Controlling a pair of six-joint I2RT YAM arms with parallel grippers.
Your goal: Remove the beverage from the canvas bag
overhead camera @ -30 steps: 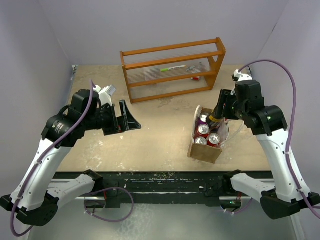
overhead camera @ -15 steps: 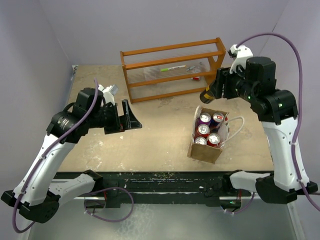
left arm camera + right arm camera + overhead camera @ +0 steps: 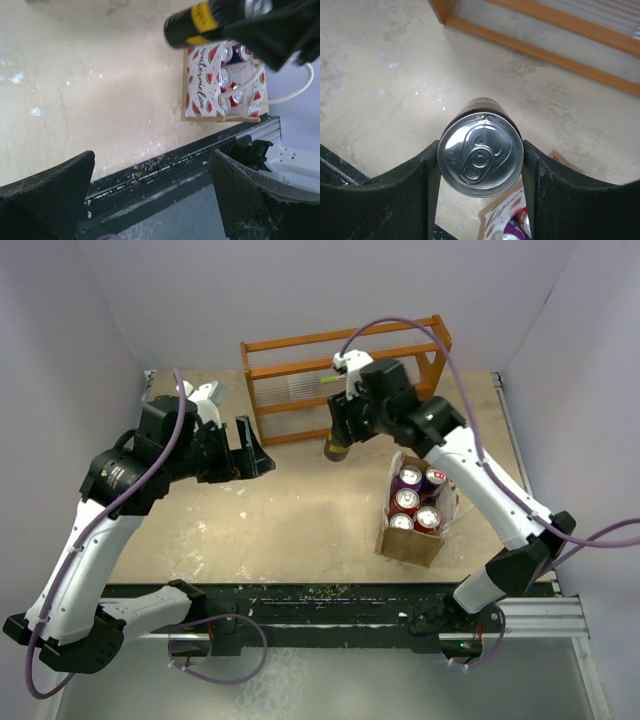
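The canvas bag (image 3: 412, 540) stands right of centre, tan outside with a pale watermelon-print lining (image 3: 200, 95) and white loop handles; several cans (image 3: 405, 500) stand in it. My right gripper (image 3: 338, 443) is shut on a black beverage can with a yellow band (image 3: 192, 25), held in the air left of the bag, in front of the rack. In the right wrist view the can's silver top (image 3: 480, 153) sits between the fingers (image 3: 420, 200). My left gripper (image 3: 255, 460) is open and empty above the left of the table.
An orange wooden rack (image 3: 345, 375) stands at the back with a green pen and a small red item on its shelf. The black front rail (image 3: 320, 595) runs along the near table edge. Grey walls enclose the sides.
My right gripper has carried the black can left, to in front of the rack. The left arm has shifted slightly.
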